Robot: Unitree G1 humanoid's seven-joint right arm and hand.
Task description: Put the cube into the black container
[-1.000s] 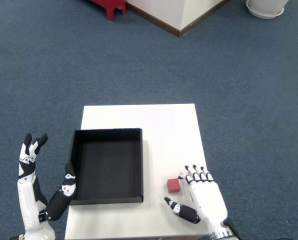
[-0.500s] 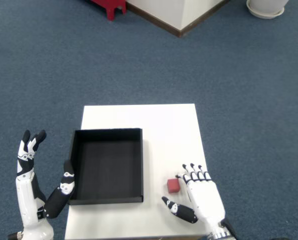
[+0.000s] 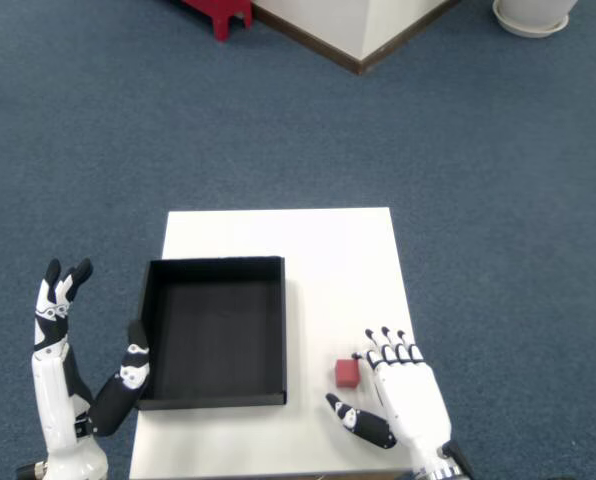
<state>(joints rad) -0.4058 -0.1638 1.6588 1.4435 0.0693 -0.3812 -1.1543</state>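
A small red cube [image 3: 347, 373] lies on the white table [image 3: 318, 250], right of the black container [image 3: 214, 332]. The container is a shallow open tray with nothing inside. My right hand [image 3: 402, 397] hovers at the table's near right corner, fingers spread and pointing away, thumb stretched left below the cube. Its index fingertip sits right beside the cube's right edge; I cannot tell if they touch. The hand holds nothing. My left hand [image 3: 68, 360] is raised left of the table, thumb near the container's left wall.
Blue carpet surrounds the table. A white wall corner with brown skirting [image 3: 358, 40] stands at the top, a red object [image 3: 218, 12] top left, and a white round base [image 3: 533, 15] top right.
The right hand has stayed almost in the same place, its fingertips staying beside the cube. The left hand barely moved. The cube has not moved.
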